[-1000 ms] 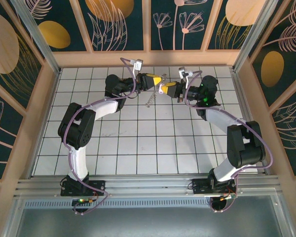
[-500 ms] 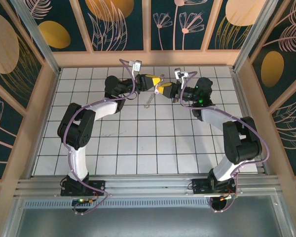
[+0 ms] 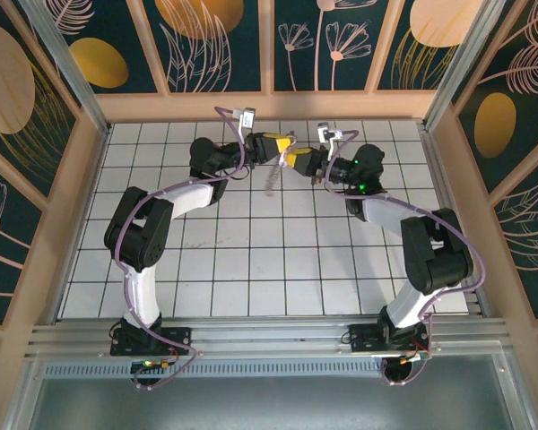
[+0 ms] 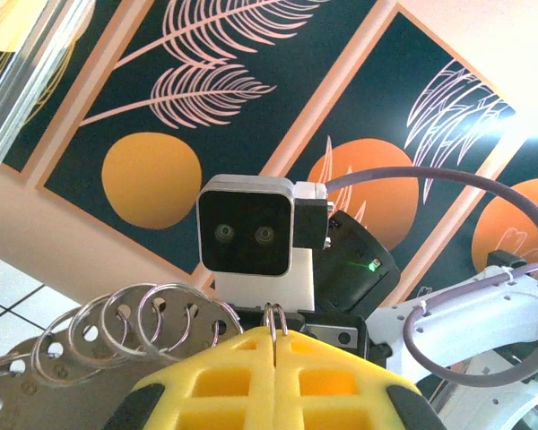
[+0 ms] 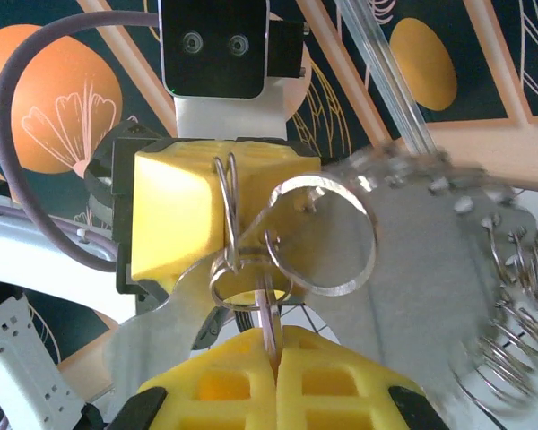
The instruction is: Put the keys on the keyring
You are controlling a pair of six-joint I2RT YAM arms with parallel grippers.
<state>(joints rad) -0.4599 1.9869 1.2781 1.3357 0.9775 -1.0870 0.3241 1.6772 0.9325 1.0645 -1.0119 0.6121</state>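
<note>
Both grippers meet tip to tip high over the far middle of the table. My left gripper [image 3: 285,144] [image 4: 275,337] is shut on the keyring [image 4: 276,315], a thin wire hoop seen edge-on. In the right wrist view the keyring [image 5: 226,190] sticks out of the left gripper's yellow fingers [image 5: 184,224]. My right gripper [image 3: 298,159] [image 5: 273,339] is shut on a thin pinkish key [image 5: 268,315]. A small split ring [image 5: 217,285] circles the key just above my fingertips, touching the hoop. Flat metal tags with several silver rings [image 4: 117,327] [image 5: 430,260] hang beside the jaws.
A bunch of tags and rings [image 3: 270,179] dangles below the two grippers above the white tiled table [image 3: 251,269]. Wooden walls [image 3: 54,224] close in the table on three sides. The right wrist camera [image 4: 247,235] faces the left one at close range.
The right gripper has moved left and slightly up until its fingertips meet the left gripper's. The left arm has hardly moved. The dangling bunch has swung a little.
</note>
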